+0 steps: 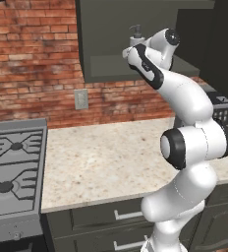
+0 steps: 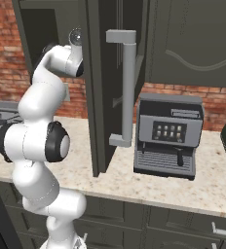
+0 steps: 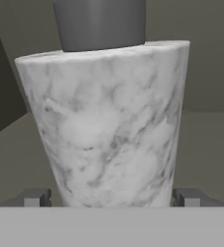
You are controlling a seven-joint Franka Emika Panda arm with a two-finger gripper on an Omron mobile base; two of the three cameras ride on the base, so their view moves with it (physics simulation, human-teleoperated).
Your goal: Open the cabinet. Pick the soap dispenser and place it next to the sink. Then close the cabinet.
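The cabinet (image 1: 111, 44) stands open, and its door (image 2: 98, 87) swings out over the bench (image 1: 106, 157), with the long handle (image 2: 127, 87) on its outer face. Inside, the soap dispenser (image 3: 106, 125) stands directly before the claw (image 3: 112, 197), between the two wide-apart fingers (image 3: 34, 198), and blocks the way deeper. The shelf (image 1: 108, 66) to its left is free. Below, the coffee machine (image 2: 168, 138) stands just beside the door, while the bench toward the stove (image 1: 13, 167) is free.

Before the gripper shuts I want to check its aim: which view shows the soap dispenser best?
The hand view: the soap dispenser stands close, between the open fingertips. The left base view shows just its top above the arm, inside the cabinet.
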